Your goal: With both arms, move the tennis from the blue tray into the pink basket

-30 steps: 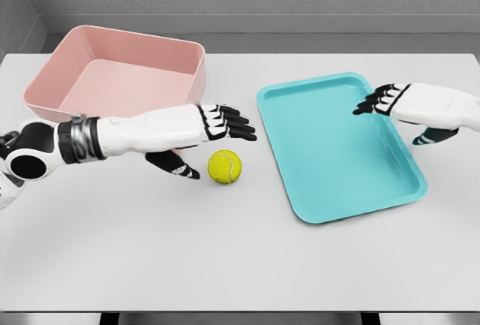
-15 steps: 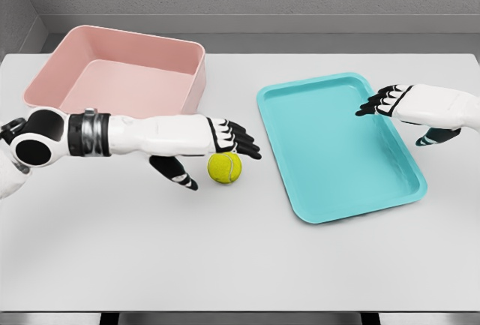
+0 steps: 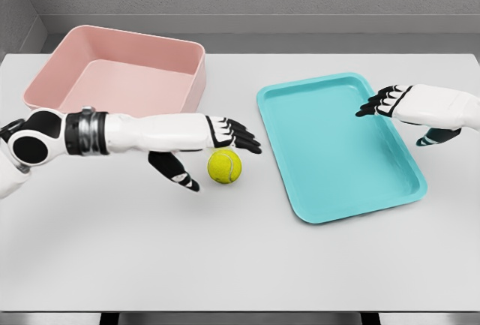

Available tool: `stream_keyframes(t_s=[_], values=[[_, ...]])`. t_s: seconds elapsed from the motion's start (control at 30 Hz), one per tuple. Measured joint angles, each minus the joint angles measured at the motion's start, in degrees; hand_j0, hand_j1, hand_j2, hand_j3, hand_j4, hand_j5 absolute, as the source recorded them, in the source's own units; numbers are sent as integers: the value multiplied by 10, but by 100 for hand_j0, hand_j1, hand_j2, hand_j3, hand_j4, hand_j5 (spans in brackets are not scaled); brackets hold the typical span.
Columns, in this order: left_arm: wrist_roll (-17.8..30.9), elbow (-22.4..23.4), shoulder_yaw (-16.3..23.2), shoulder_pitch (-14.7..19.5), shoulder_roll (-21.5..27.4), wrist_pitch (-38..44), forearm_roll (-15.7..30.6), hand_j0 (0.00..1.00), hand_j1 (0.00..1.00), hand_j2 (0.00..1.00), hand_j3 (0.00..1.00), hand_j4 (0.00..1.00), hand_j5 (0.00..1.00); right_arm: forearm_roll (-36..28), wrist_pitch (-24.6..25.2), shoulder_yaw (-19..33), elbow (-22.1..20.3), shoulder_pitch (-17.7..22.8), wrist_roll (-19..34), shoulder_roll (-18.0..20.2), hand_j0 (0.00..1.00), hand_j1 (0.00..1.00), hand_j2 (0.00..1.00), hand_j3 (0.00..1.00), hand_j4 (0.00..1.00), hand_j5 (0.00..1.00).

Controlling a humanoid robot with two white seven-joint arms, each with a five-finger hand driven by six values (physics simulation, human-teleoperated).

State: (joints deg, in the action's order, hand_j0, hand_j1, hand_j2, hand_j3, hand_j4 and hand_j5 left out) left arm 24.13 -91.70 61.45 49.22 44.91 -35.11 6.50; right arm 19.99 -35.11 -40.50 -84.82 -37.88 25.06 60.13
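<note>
The yellow tennis ball (image 3: 224, 167) lies on the white table between the pink basket (image 3: 124, 73) and the blue tray (image 3: 337, 145). My left hand (image 3: 214, 152) hovers over the ball, fingers stretched above it and thumb down at its left, open and not closed on it. My right hand (image 3: 397, 111) hangs open over the tray's far right rim, holding nothing. The tray holds nothing.
The pink basket stands at the back left with its near wall just behind my left forearm. The table's front edge (image 3: 240, 312) runs along the bottom of the view.
My left hand has slid forward and slightly down over the ball, its fingers now lying above it. The right hand has barely shifted. The ball stays put.
</note>
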Motion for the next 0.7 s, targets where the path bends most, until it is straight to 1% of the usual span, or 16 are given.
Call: stream_keyframes(t_s=[0.17,0.3,0.47,0.63,0.7], values=[[-1,37,6,2,-8,0,15,100,100,100,100,100,100,0,0,1,-1,-1,0,-1,100,100,100,100,100,100],[-2,55,12,0,-25,0,12,100,100,100,100,100,100,0,0,3,-1,-3,2,-1,100,100,100,100,100,100],[-2,70,22,-2,-31,0,11,100,100,100,100,100,100,0,0,4,-2,-2,3,-1,100,100,100,100,100,100],[-3,94,26,-2,-42,0,11,100,100,100,100,100,100,0,0,4,-2,-3,4,-1,100,100,100,100,100,100],[-4,111,27,-2,-52,0,1,100,100,100,100,100,100,0,0,4,-2,-3,4,-1,100,100,100,100,100,100]])
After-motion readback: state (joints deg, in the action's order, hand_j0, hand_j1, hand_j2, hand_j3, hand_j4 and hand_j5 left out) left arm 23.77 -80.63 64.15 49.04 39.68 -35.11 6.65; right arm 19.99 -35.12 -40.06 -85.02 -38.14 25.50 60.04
